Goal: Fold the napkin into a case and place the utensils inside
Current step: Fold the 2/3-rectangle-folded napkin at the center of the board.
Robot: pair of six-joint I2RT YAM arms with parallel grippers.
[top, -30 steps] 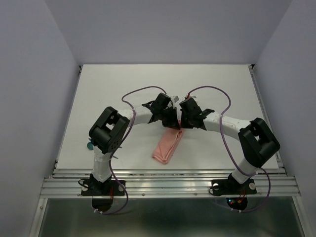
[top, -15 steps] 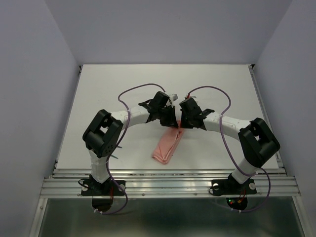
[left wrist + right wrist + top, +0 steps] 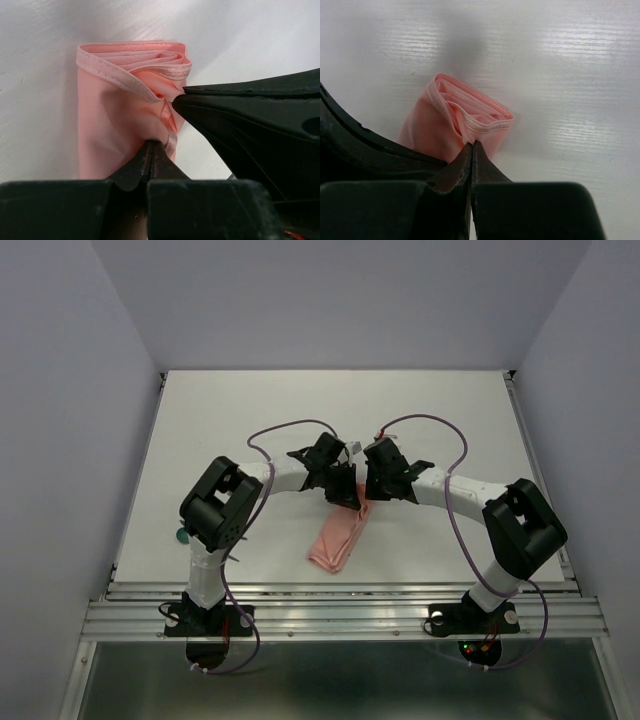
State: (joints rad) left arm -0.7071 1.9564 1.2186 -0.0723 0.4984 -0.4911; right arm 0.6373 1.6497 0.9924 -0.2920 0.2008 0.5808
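The salmon-pink case [image 3: 337, 535] lay slantwise on the bench [image 3: 450, 420] between the two arms, in the same spot as a second before, a narrow layered pouch with its hemmed mouth at the far end. The left pincer [image 3: 345, 490] was still clamped together on a gathered fold at that mouth, and the right pincer [image 3: 367, 496], its tips pressed together, pinched the hem just beside it. The left arm [image 3: 222, 505] had swung its elbow outward and lower half a second earlier and was now back where it had first been. That uncovered the teal round end of a utensil [image 3: 182, 535] at the bench's left edge again. The right arm [image 3: 520, 525] had not shifted.
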